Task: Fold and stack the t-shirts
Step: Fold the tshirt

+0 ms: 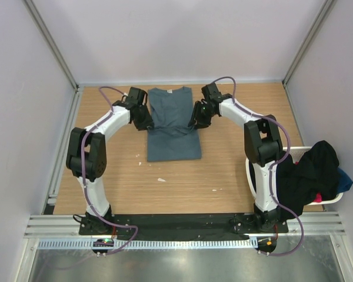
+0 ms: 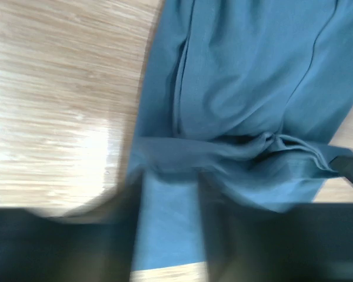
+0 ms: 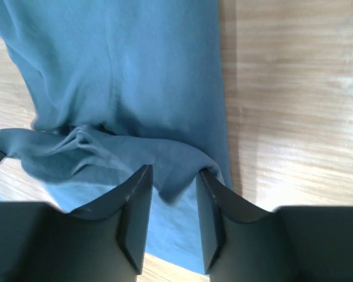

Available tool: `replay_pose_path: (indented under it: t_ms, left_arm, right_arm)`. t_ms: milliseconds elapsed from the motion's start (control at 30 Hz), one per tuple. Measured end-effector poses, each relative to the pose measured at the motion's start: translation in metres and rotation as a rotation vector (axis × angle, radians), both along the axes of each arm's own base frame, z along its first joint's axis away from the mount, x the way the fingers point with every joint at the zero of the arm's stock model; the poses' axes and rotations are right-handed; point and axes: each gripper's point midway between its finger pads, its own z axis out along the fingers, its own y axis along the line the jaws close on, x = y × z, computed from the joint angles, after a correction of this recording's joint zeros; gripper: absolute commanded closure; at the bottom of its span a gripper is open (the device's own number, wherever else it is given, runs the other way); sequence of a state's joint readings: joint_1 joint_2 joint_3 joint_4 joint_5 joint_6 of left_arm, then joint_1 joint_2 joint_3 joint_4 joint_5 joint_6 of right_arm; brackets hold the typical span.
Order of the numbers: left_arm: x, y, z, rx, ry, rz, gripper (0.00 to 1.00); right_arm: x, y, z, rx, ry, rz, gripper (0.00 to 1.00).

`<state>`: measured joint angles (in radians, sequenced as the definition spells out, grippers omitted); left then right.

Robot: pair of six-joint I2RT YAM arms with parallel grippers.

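Blue-grey t-shirt (image 1: 172, 132) between both jaws

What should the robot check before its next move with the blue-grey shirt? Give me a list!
1. Slate blue-grey cloth t-shirt lying on the wooden table: ok.
2. Left hand and right hand at opposite edges of the shirt: ok.
3. Cloth between the right hand's fingers: ok.
4. Right hand squeezing the cloth tight: no.
5. Left hand's grip: cannot tell, its view is blurred.
6. Shirt smooth: not ok, it is bunched across the middle.
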<state>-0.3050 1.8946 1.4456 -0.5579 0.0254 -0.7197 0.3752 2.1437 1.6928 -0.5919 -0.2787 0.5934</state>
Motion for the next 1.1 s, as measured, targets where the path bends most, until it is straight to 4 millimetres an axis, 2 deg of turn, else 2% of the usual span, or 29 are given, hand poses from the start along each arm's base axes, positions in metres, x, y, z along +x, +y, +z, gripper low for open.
replay_pose_path:
  t_ms: [100, 133, 167, 300, 367, 467, 500, 533, 567, 600, 633, 667, 733, 767, 867, 967, 1100]
  left_arm:
    - [0.005, 0.001, 0.0, 0.016, 0.005, -0.012, 0.26]
    - [0.006, 0.002, 0.002, 0.022, 0.003, -0.015, 0.23]
    - [0.007, 0.004, 0.006, 0.031, 0.002, -0.014, 0.21]
    - [0.018, 0.008, 0.03, 0.064, -0.045, -0.015, 0.12]
    - [0.016, 0.01, 0.042, 0.071, -0.068, -0.021, 0.09]
    - [0.001, 0.012, 0.071, 0.044, -0.119, -0.032, 0.07]
    - [-0.007, 0.012, 0.081, 0.024, -0.147, -0.037, 0.08]
    - [-0.016, 0.011, 0.089, 0.004, -0.167, -0.044, 0.09]
    - [-0.023, 0.01, 0.095, -0.014, -0.184, -0.049, 0.15]
    - [-0.03, 0.008, 0.1, -0.038, -0.202, -0.052, 0.22]
    - [-0.035, 0.005, 0.103, -0.061, -0.222, -0.055, 0.32]
    - [-0.038, 0.003, 0.103, -0.081, -0.231, -0.056, 0.48]
    - [-0.04, -0.004, 0.092, -0.121, -0.227, -0.048, 0.62]
    - [-0.039, -0.007, 0.083, -0.132, -0.213, -0.046, 0.73]
    - [-0.032, -0.013, 0.053, -0.145, -0.16, -0.035, 0.89]
    - [-0.02, -0.017, 0.028, -0.141, -0.135, -0.032, 0.96]
    - [-0.005, -0.021, 0.004, -0.132, -0.115, -0.022, 1.0]
  right_arm:
    - [0.007, 0.002, 0.005, 0.003, -0.014, 0.01, 0.41]
    - [0.01, 0.003, 0.009, 0.006, -0.025, 0.012, 0.37]
    - [0.013, 0.004, 0.015, 0.009, -0.038, 0.014, 0.26]
    - [0.025, 0.001, 0.039, -0.002, -0.114, 0.009, 0.07]
    - [0.024, -0.003, 0.053, -0.016, -0.146, 0.006, 0.03]
    - [0.013, -0.011, 0.08, -0.013, -0.206, 0.003, 0.03]
    - [0.006, -0.013, 0.089, -0.006, -0.225, 0.004, 0.04]
    - [0.0, -0.014, 0.096, 0.0, -0.236, 0.005, 0.1]
    - [-0.005, -0.014, 0.1, 0.009, -0.251, 0.009, 0.16]
    - [-0.01, -0.013, 0.103, 0.021, -0.262, 0.015, 0.28]
    - [-0.015, -0.01, 0.102, 0.029, -0.266, 0.024, 0.52]
    - [-0.018, -0.006, 0.099, 0.041, -0.273, 0.033, 0.61]
    - [-0.02, 0.0, 0.089, 0.058, -0.269, 0.038, 0.76]
    - [-0.02, 0.003, 0.08, 0.062, -0.26, 0.039, 0.79]
    - [-0.012, 0.011, 0.061, 0.066, -0.256, 0.036, 0.83]
    - [0.002, 0.013, 0.042, 0.053, -0.264, 0.024, 0.84]
    - [0.018, 0.012, 0.017, 0.014, -0.26, 0.006, 0.85]
